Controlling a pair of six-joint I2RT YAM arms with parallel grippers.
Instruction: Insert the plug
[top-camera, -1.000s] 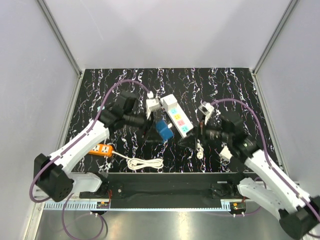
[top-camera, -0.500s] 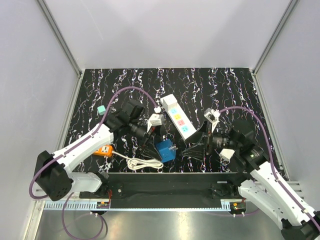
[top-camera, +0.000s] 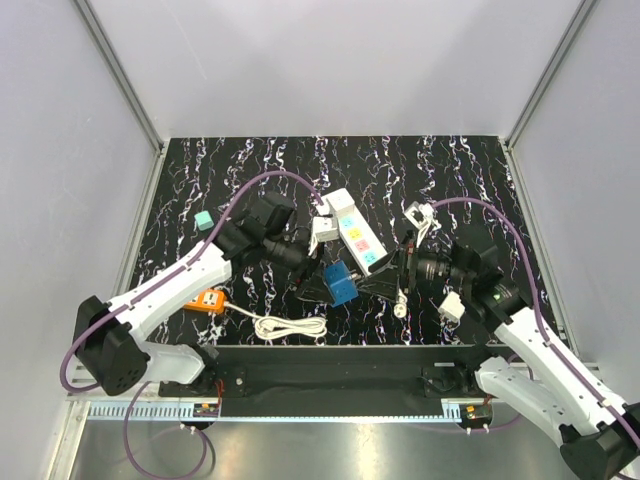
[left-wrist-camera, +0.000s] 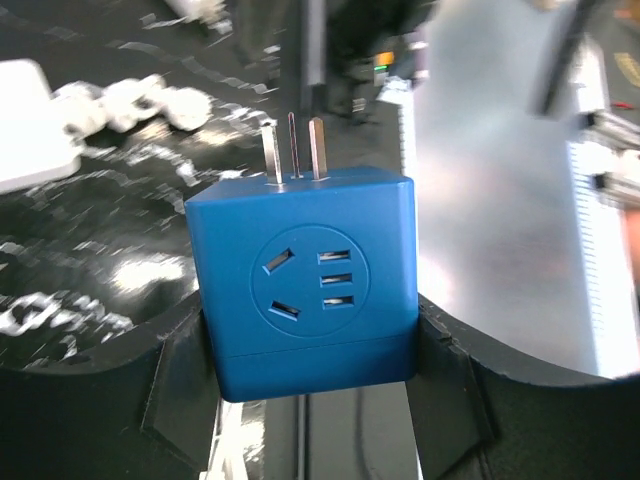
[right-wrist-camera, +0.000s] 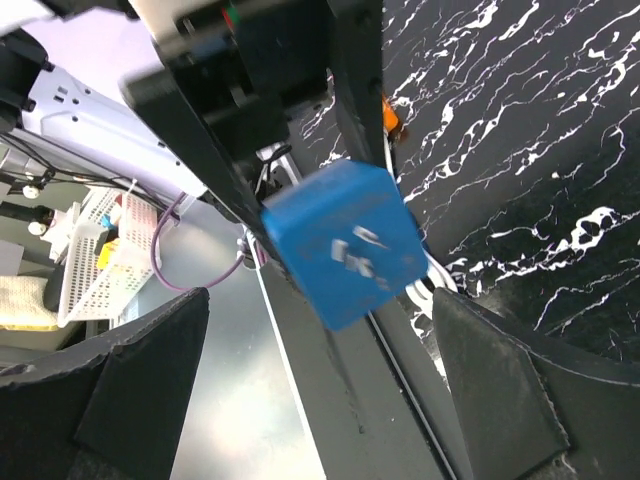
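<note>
My left gripper (top-camera: 333, 286) is shut on the royal-blue plug (top-camera: 341, 284) and holds it above the table, just in front of the near end of the white power strip (top-camera: 353, 232). In the left wrist view the plug (left-wrist-camera: 305, 285) sits squarely between my fingers (left-wrist-camera: 172, 385), its metal prongs (left-wrist-camera: 295, 150) pointing away from the camera. My right gripper (top-camera: 375, 283) is open, close to the plug's right side and facing it. In the right wrist view the plug (right-wrist-camera: 345, 245) hangs ahead of my wide-open right gripper (right-wrist-camera: 320, 385), not touching it.
A small pale teal cube (top-camera: 203, 221) lies at the left of the table. An orange socket block (top-camera: 203, 299) with a coiled white cord (top-camera: 290, 326) lies near the front edge. A small white plug (top-camera: 400, 306) lies under the right arm.
The left gripper has carried the plug a little towards the front edge. The right gripper has barely moved.
</note>
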